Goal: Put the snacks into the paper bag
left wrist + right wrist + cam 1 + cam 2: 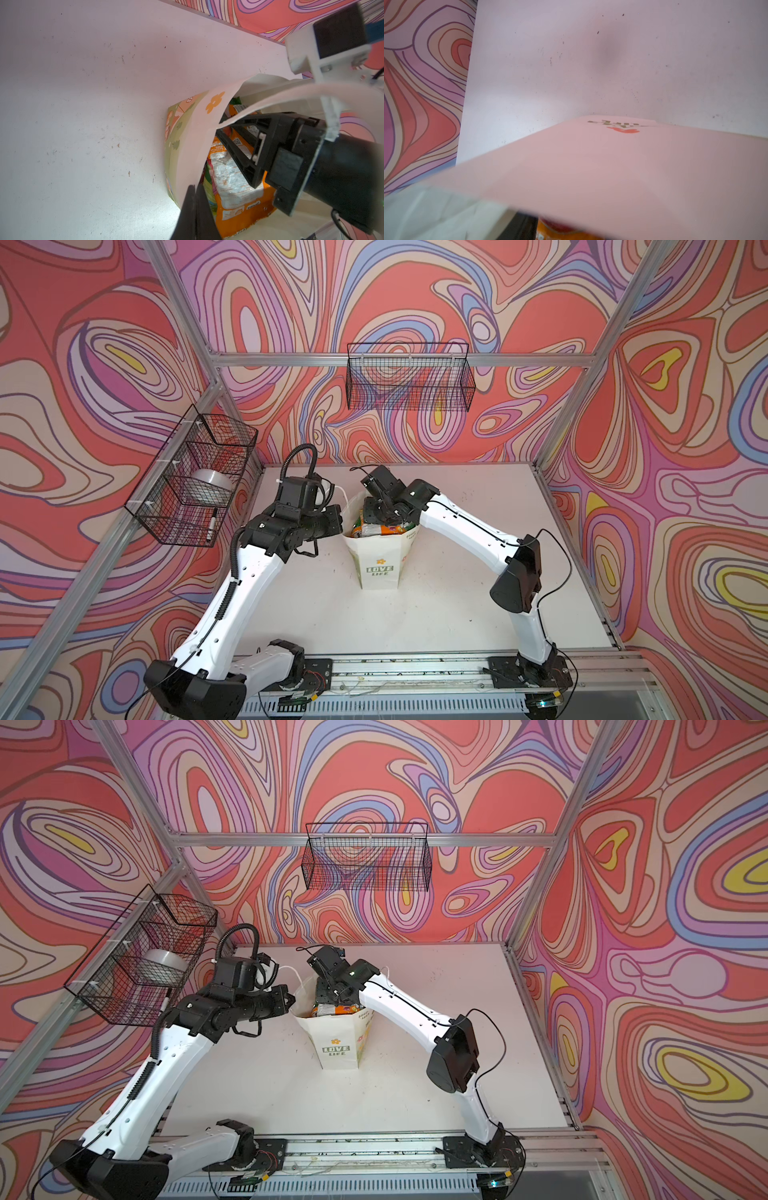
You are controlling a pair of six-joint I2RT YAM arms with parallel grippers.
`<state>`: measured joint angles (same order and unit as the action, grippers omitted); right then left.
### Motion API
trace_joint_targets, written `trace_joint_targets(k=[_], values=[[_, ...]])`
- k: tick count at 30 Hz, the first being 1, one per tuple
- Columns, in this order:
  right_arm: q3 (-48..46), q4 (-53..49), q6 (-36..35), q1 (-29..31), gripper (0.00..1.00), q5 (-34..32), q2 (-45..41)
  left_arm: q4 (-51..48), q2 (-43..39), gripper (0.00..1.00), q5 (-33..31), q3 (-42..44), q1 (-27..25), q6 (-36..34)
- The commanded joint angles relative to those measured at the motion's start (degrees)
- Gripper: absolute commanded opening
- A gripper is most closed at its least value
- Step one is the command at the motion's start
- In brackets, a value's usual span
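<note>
I see one paper bag [380,568] standing upright mid-table [457,593], its mouth open. The snacks [239,187] are inside it. An orange-and-white packet lies uppermost, with at least two green ones [207,187] edge-on beside it. I cannot count the rest.

My left gripper [194,189] is pinched tight on the bag's left rim. My right gripper [232,131] reaches down into the mouth, just above the packets. Its jaws stand apart, with nothing between them that I can see.

There are two black wire baskets. The one on the left wall [178,526] holds one white bowl and one marker [212,524]. The other [409,381] hangs on the back wall.
</note>
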<state>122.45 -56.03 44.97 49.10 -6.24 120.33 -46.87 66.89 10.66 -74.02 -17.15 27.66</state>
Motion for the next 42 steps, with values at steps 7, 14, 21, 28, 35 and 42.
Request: trace_joint_targets(k=[7,14,21,28,35,42], values=[[-3.0,-7.7,5.7,-1.6,0.57,-0.5,1.1,1.0,-0.6,0.00,0.6,0.1,0.3,-0.3],[5.3,-0.9,-8.2,-1.3,0.77,5.4,-3.9,1.0,-0.2,0.00,0.7,0.1,0.3,-0.3],[6.8,0.1,-22.0,-1.2,0.98,2.0,-17.3,1.0,0.0,0.00,0.9,0.0,0.3,-0.6],[1.1,-8.4,-22.0,-1.5,0.98,-22.5,-29.9,1.0,0.0,0.00,0.9,-0.1,0.3,-0.6],[-13.4,-4.8,-15.8,-2.7,0.99,-15.6,-35.9,0.9,0.7,0.00,0.7,-0.1,0.4,-0.7],[-20.1,0.9,-12.2,-3.2,0.92,-9.2,-33.6,0.8,0.9,0.00,0.6,-0.2,0.3,-0.9]])
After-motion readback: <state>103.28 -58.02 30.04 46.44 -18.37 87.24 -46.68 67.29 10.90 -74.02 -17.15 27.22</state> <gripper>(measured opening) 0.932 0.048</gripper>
